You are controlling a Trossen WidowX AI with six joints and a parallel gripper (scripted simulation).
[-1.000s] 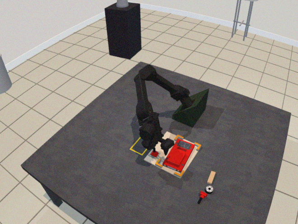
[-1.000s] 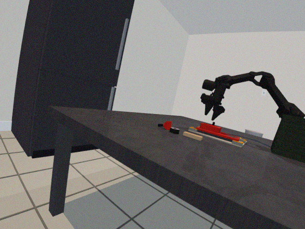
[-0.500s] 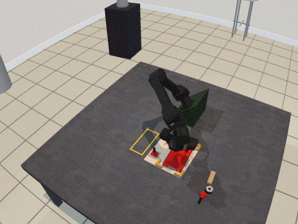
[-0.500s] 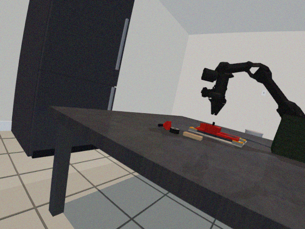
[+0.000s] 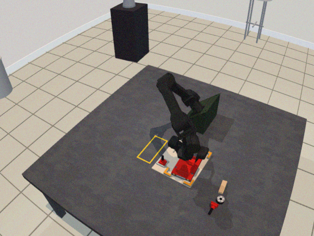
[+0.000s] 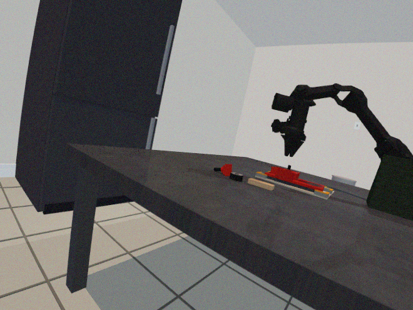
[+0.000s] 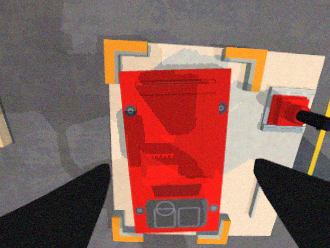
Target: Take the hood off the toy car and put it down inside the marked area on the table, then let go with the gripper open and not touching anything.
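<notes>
Hovering over red toy car (image 5: pixel 186 168) (image 6: pixel 283 175) (image 7: pixel 175 130), your pincer (image 5: pixel 190 158) (image 6: pixel 289 155) (image 7: pixel 182 168) stands wide open, gripping nothing. Car sits on cream board (image 5: pixel 156 167) (image 6: pixel 330 197) (image 7: pixel 245 215) atop counter (image 5: pixel 101 152) (image 6: pixel 233 206) (image 7: pixel 40 65); you can't tell hood from its red body. From car in top view: yellow outlined area (image 5: pixel 146 146) (image 7: pixel 319 145) at ten o'clock, wood block (image 5: pixel 222 187) (image 6: pixel 261 184) (image 7: pixel 4 130) at four, black-handled red piece (image 5: pixel 213 204) (image 6: pixel 226 170) at five.

Pale tiled floor (image 5: pixel 83 58) (image 6: pixel 30 260) (grey-lined).

Dark table (image 5: pixel 106 162) (image 6: pixel 266 230): pale board (image 5: pixel 156 167) (image 7: pixel 295 65), wood block (image 5: pixel 222 187) (image 6: pixel 261 184), black-and-silver ring (image 5: pixel 218 201) (image 6: pixel 236 177), red-black piece (image 5: pixel 213 205) (image 6: pixel 226 170).
</notes>
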